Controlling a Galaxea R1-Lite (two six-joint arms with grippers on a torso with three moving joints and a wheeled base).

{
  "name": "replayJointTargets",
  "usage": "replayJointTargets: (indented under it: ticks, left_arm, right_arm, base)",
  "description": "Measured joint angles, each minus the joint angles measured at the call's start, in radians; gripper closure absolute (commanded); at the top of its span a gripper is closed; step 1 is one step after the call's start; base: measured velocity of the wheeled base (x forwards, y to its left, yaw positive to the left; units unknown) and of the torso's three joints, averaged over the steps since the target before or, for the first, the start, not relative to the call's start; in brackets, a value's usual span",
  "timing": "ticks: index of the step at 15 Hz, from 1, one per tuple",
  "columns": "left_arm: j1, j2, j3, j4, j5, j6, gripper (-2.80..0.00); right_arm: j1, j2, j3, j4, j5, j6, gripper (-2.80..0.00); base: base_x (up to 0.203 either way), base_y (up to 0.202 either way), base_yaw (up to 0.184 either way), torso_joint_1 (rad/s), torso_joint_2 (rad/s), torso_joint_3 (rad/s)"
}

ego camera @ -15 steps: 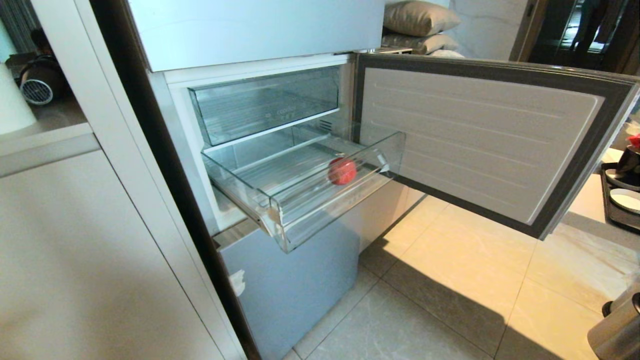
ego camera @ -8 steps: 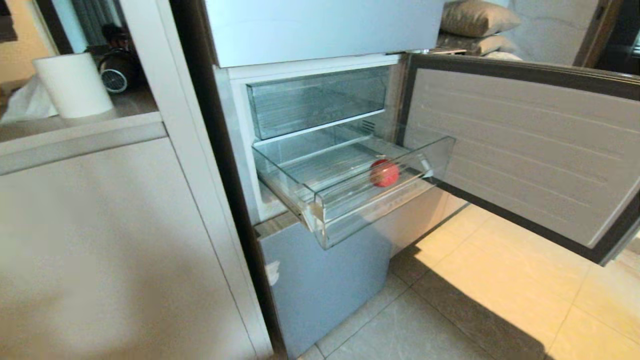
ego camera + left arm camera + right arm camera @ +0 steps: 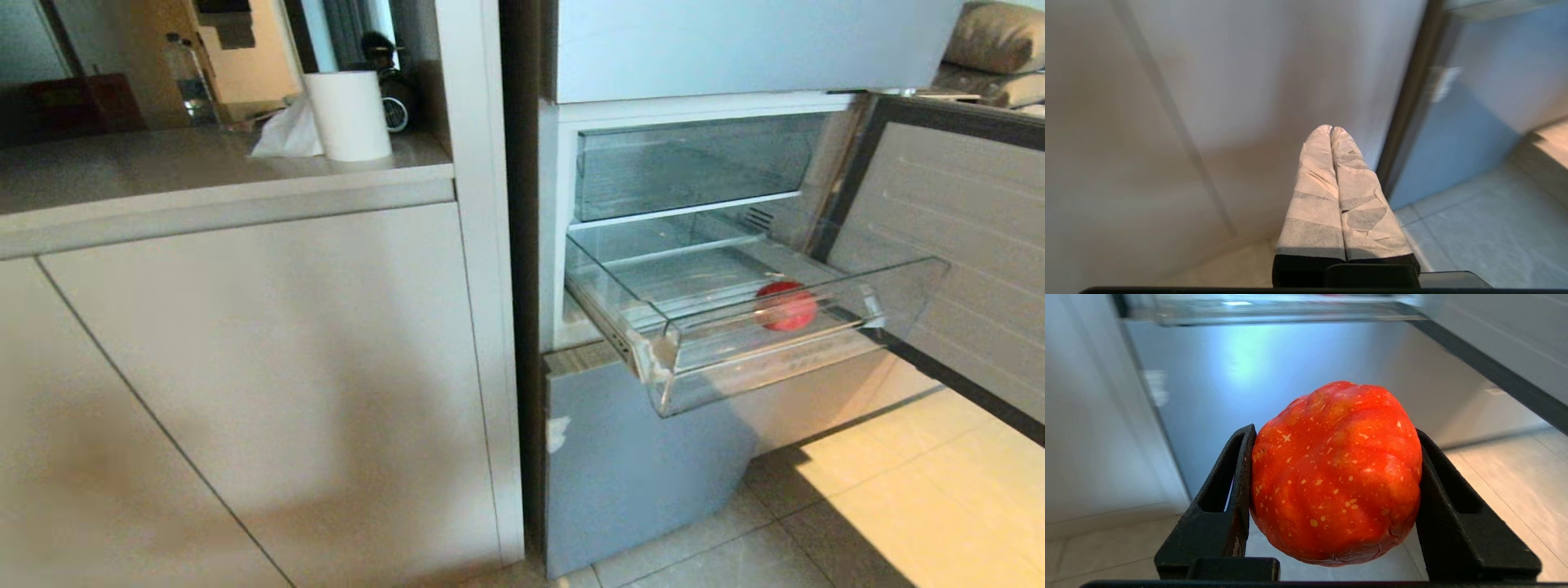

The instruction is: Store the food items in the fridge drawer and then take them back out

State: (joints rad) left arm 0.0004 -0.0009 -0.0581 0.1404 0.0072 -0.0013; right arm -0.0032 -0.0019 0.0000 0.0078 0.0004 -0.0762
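Right gripper (image 3: 1336,473): jaws clamped on one red-orange tomato (image 3: 1336,473), a black finger (image 3: 1237,486) pressed to each side, the fruit bulging up and forward past the tips. It's ribbed, glossy, speckled with pale flecks. Held low in front of the fridge (image 3: 1257,375), below the pulled-out drawer, above the tiled floor (image 3: 1506,477).

Left gripper (image 3: 1331,132): jaws fully together, nothing between them, white-wrapped fingers (image 3: 1314,192) touching along their length. It points at the white cabinet (image 3: 1188,102), near the dark seam where the cabinet meets the blue fridge panel.

Neither arm shows in the head view.

Head view: fridge drawer (image 3: 784,371) is slid well out of the fridge, clear, ribbed floor. Second tomato (image 3: 785,305) sits inside it, toward the right end, just behind the clear front lip. So one piece in the drawer, one in the right jaws outside and below it.

Above the drawer, another clear bin (image 3: 694,167) sits pushed in. Middle door (image 3: 963,269) swung open to the right, inner liner facing out. Bottom panel closed, white tape bit (image 3: 557,433) at its left edge.

Left of the fridge: cabinet surface (image 3: 163,175) carrying a paper roll (image 3: 349,114), a crumpled tissue (image 3: 287,135) touching it, a clear bottle (image 3: 186,77) further back.
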Motion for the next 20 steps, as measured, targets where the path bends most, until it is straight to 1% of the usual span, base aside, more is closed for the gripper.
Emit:
replayJointTargets:
  ticks: [4, 6, 8, 10, 12, 15, 17, 20]
  left_arm:
    - [0.0, 0.0, 0.0, 0.0, 0.0, 0.0, 0.0]
    - [0.0, 0.0, 0.0, 0.0, 0.0, 0.0, 0.0]
    - [0.0, 0.0, 0.0, 0.0, 0.0, 0.0, 0.0]
    - [0.0, 0.0, 0.0, 0.0, 0.0, 0.0, 0.0]
    - [0.0, 0.0, 0.0, 0.0, 0.0, 0.0, 0.0]
    - [0.0, 0.0, 0.0, 0.0, 0.0, 0.0, 0.0]
    - [0.0, 0.0, 0.0, 0.0, 0.0, 0.0, 0.0]
    - [0.0, 0.0, 0.0, 0.0, 0.0, 0.0, 0.0]
  right_arm:
    - [0.0, 0.0, 0.0, 0.001, 0.0, 0.003, 0.0]
    - [0.0, 0.0, -0.005, 0.002, 0.002, -0.013, 0.0]
    - [-0.001, 0.012, -0.071, 0.021, 0.004, -0.004, 0.0]
    - [0.0, 0.089, -0.152, 0.046, 0.014, 0.019, 0.0]
    - [0.0, 0.246, -0.25, 0.051, 0.045, 0.058, 0.0]
    - [0.0, 0.555, -0.431, 0.008, 0.123, 0.119, 0.0]
    - [0.001, 0.795, -0.58, -0.051, 0.159, 0.144, 0.0]
    - [0.002, 1.126, -0.833, -0.116, 0.184, 0.163, 0.0]
  base:
    - [0.0, 0.001, 0.018, 0.0, 0.0, 0.002]
    - [0.0, 0.0, 0.0, 0.0, 0.0, 0.0]
    - [0.0, 0.0, 0.0, 0.0, 0.0, 0.0]
    - [0.0, 0.0, 0.0, 0.0, 0.0, 0.0]
    - [0.0, 0.0, 0.0, 0.0, 0.0, 0.0]
    - [0.0, 0.0, 0.0, 0.0, 0.0, 0.0]
    - [0.0, 0.0, 0.0, 0.0, 0.0, 0.0]
    - [0.0, 0.0, 0.0, 0.0, 0.0, 0.0]
